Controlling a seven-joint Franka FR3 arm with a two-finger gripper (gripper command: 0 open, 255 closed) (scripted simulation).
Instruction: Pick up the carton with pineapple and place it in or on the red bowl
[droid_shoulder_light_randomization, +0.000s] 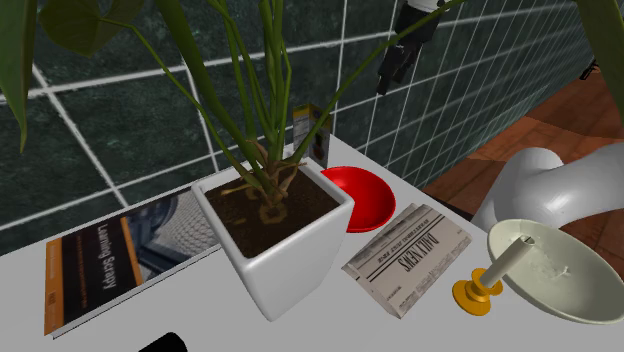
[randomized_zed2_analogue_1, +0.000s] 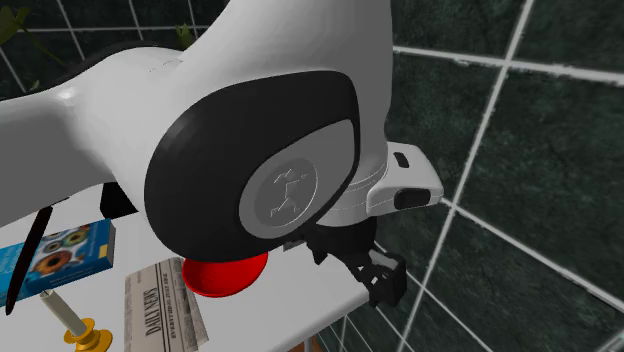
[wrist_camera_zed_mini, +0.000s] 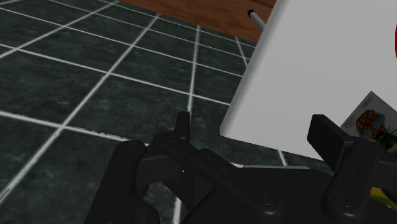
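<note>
Gripper (droid_shoulder_light_randomization: 400, 65) is being held w/ fingers (wrist_camera_zed_mini: 321, 130) apart, nothing btwn them; carton (droid_shoulder_light_randomization: 312, 120) is being shown upright at its 8 o'clock in the shoulder view, just beside red bowl (droid_shoulder_light_randomization: 365, 195)'s 11 o'clock rim.

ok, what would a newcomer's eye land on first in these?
The potted plant in its white square pot, dominating the middle of the shoulder view, with the red bowl just behind it and the carton behind its stems. Then the arm, looming close across the second exterior view, its gripper open by the table edge.
</note>
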